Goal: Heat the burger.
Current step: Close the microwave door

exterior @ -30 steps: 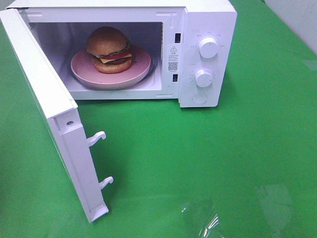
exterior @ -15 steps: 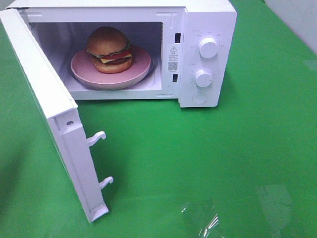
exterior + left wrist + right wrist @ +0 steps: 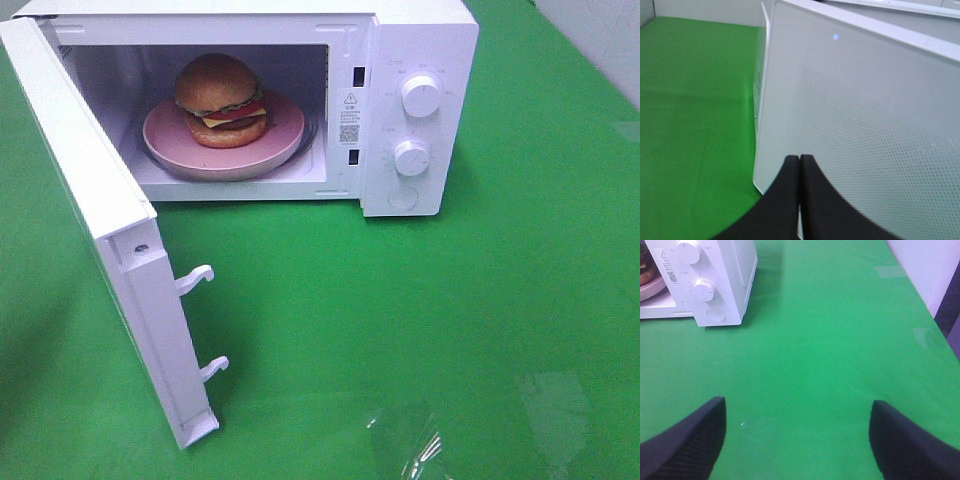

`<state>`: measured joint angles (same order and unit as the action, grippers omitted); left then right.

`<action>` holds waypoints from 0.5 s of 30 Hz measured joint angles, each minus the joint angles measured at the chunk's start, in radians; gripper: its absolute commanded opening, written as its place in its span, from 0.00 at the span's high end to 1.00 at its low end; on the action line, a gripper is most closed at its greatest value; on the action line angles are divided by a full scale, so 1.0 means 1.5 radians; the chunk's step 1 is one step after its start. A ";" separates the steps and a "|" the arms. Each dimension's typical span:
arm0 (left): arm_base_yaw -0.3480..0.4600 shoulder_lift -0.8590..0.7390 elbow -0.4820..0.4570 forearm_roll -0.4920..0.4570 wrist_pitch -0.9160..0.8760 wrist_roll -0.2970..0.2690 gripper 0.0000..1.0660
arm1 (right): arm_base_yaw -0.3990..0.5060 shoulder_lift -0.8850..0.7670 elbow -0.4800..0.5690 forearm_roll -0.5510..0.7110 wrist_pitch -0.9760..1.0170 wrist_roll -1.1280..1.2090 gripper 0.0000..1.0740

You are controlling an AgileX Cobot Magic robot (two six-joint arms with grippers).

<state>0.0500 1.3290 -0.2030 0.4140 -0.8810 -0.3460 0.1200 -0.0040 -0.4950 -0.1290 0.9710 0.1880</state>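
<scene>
Currently, far left: microwave door [image 3: 100, 200] stands swung wide open, hinged on the left, with two white latch hooks [image 3: 196, 277] sticking out of its free edge. Left gripper [image 3: 799, 162] is up close to the door's perforated panel, black fingers [image 3: 782, 200] pressed together with nothing between them. Can't tell whether the tips touch the panel. The door takes up the middle and right of that wrist view and hides the burger from it.

Centre-left: burger [image 3: 220, 100] sits upright on the pink plate [image 3: 285, 135] inside the microwave [image 3: 420, 30] cavity, plate flat on the cavity floor. It's deep inside the oven, well apart from both grippers, and neither gripper shows in the high view.

Right of the cavity: control panel with two knobs [image 3: 420, 95], one above the other, and a round button [image 3: 403, 197] below them.

Further right: right gripper [image 3: 796, 410] hangs over bare green cloth [image 3: 520, 280], fingers spread wide and empty. It's in front of the microwave and off to its knob side. The oven's front corner and a sliver of the plate show at the edge of its wrist view, so the burger lies well away from this gripper, across the cloth and inside the cavity.
</scene>
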 measured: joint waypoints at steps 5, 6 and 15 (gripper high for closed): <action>-0.077 0.041 -0.013 -0.058 -0.008 0.041 1.00 | 0.000 0.000 0.000 0.000 0.000 0.000 0.29; -0.095 0.049 -0.015 -0.085 -0.009 0.057 1.00 | 0.000 0.000 0.000 0.000 0.000 0.000 0.29; -0.226 0.110 -0.043 -0.258 -0.009 0.145 1.00 | 0.000 0.000 0.000 0.000 0.000 0.000 0.29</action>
<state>-0.2890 1.4940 -0.2670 0.0270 -0.8950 -0.1290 0.1200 -0.0040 -0.4950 -0.1290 0.9710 0.1880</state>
